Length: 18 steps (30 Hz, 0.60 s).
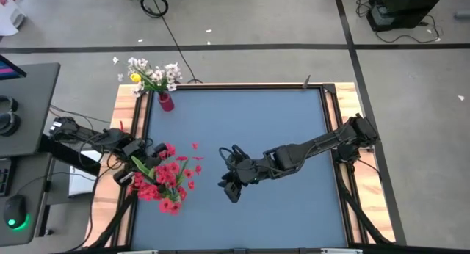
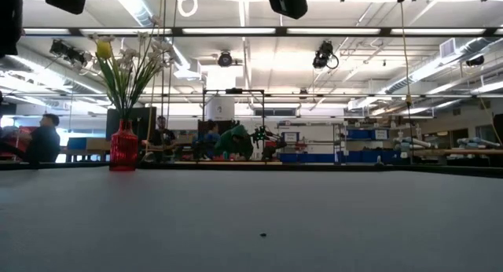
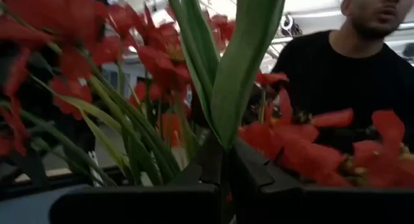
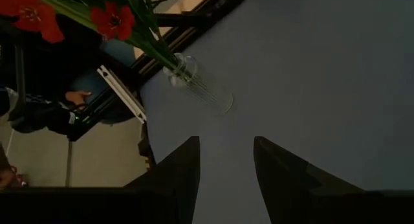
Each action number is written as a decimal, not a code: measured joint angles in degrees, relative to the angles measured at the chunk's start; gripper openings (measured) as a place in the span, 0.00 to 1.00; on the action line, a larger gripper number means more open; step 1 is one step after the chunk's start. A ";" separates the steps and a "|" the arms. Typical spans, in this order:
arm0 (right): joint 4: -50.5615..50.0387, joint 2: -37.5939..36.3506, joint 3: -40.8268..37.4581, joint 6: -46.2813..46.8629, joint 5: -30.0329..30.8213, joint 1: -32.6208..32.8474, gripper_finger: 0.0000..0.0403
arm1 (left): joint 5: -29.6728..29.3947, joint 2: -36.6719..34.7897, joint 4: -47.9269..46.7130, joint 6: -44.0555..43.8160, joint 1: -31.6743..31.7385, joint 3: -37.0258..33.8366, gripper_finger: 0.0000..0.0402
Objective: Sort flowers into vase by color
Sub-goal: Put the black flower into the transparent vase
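Blue-grey tabletop fills workspace. Small red vase with white and yellow flowers stands at far left corner. Clear ribbed glass vase near left edge holds red flowers. My left gripper clamped on green stems. My right gripper spread apart mid-table, empty.

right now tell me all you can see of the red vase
The red vase is small, with a ribbed-looking translucent body and a narrow neck. It stands upright on the table's far left corner, apart from both arms. It holds green stems topped by white blossoms and a yellow one. Nothing else touches it.
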 joint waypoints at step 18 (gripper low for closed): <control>-0.05 -0.04 0.00 -0.21 -1.10 0.00 0.38 | 2.47 4.15 -5.07 0.38 0.00 0.02 0.09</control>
